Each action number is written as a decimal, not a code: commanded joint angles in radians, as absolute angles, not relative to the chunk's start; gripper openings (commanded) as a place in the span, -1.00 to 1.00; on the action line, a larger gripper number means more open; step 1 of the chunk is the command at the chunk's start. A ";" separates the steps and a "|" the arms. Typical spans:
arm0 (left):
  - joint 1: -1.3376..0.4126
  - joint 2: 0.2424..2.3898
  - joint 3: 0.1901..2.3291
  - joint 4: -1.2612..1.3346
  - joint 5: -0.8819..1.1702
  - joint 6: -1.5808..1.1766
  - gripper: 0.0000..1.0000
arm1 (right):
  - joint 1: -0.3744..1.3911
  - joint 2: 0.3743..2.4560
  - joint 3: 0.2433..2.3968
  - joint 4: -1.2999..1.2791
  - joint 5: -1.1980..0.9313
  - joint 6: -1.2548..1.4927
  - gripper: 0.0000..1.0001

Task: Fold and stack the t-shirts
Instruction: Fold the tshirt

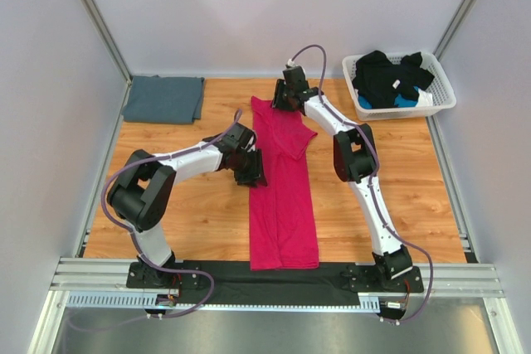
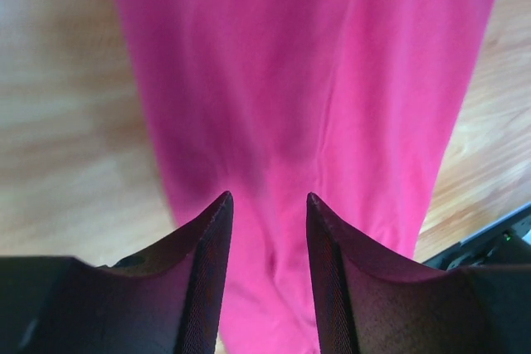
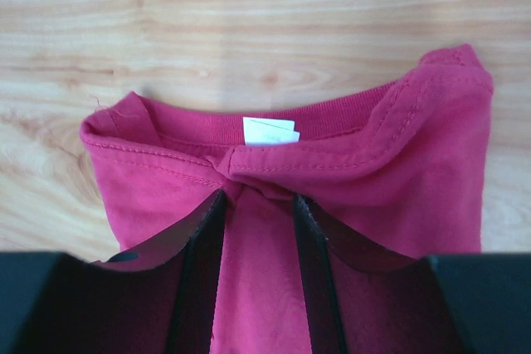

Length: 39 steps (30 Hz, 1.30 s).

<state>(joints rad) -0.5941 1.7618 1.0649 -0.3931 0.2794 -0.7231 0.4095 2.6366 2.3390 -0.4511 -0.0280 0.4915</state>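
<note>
My pincer [image 3: 259, 196], jaws apart, rests at the puckered collar of the pink shirt [image 3: 398, 172], below its white tag [image 3: 270, 130]; wooden table [image 3: 249, 22] beyond.

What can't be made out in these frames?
- Right wrist: whether the right fingers grip the pink shirt; bunched collar hides the tips.
- Right wrist: label text, too small.
- Left wrist: whether the left fingers touch the shirt; blurred.
- Top: which clothes lie in the basket; dark tangled heap.
</note>
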 commanded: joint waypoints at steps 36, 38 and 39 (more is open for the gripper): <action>-0.417 1.850 1.723 -0.651 0.179 -0.598 0.82 | 0.209 1.977 1.881 -0.543 -0.040 0.379 1.00; -0.374 1.847 1.695 -0.597 0.267 -0.604 0.82 | 0.199 1.993 1.830 -0.535 -0.015 0.396 0.98; -0.365 1.847 1.695 -0.595 0.279 -0.597 0.81 | 0.193 2.002 1.818 -0.528 -0.012 0.408 0.93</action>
<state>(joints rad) -0.4103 1.8435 1.7100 -0.6373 0.2001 -0.5907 0.1909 1.9244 1.8896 -0.4576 -0.0731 0.3954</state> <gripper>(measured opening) 0.907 0.985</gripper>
